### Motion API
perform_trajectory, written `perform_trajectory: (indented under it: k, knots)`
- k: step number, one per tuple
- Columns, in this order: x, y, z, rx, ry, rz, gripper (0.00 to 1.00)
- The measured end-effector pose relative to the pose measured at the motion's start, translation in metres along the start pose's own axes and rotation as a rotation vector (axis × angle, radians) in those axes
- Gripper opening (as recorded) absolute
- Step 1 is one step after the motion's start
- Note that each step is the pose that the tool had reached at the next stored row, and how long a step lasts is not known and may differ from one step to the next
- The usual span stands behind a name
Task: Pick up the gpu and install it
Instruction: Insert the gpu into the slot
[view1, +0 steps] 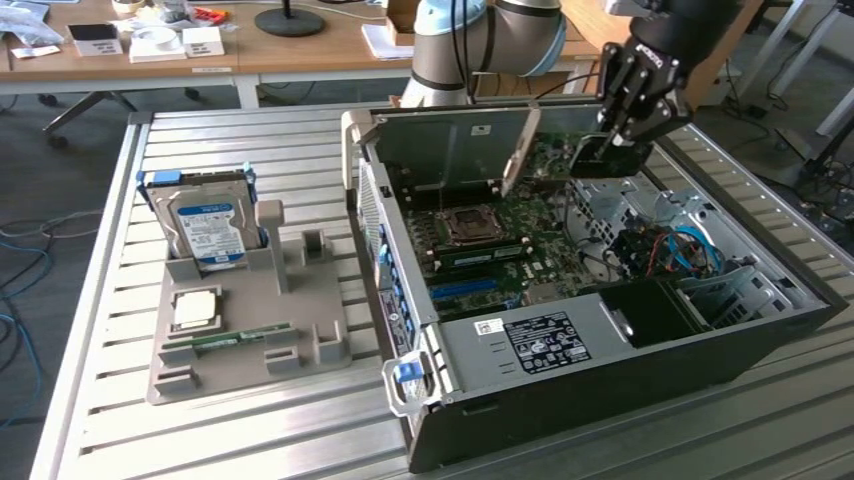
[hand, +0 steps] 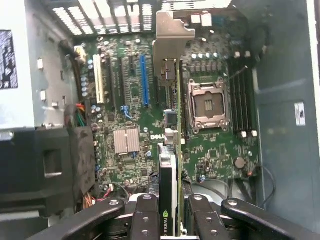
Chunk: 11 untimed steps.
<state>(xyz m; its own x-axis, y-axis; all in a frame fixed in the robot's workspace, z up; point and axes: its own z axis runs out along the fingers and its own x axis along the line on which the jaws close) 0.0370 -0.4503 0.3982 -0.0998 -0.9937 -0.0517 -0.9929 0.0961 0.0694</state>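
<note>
My gripper (view1: 625, 128) hangs over the back part of the open computer case (view1: 627, 400), shut on the gpu (view1: 609, 158), a dark card held on edge. The wrist view looks along the gpu (hand: 170, 150) from its thin edge, with its silver bracket (hand: 172, 37) at the far end. The fingers (hand: 145, 220) clamp it from both sides, and the gripper (hand: 170, 222) holds the card toward the end away from its bracket. Below lies the motherboard (hand: 135, 95), with a blue slot (hand: 144, 80) beside the card's line and the CPU socket (hand: 207, 102) on the other side. The card stays above the board.
In the exterior view's left, a grey holder (view1: 247, 380) on the slatted metal table carries a hard drive (view1: 207, 225), a CPU chip (view1: 196, 310) and a RAM stick (view1: 227, 338). The power supply (view1: 534, 345) and cables (view1: 674, 250) crowd the case.
</note>
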Motion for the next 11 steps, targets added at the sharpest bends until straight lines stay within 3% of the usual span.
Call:
perform_trajectory:
  k: [4,11]
  knots:
    - [0.0,0.0,0.0003,-0.0017,0.0031,-0.044,0.27]
    - [0.0001,0.0005,0.0003,-0.0006,0.0034,-0.05,0.27]
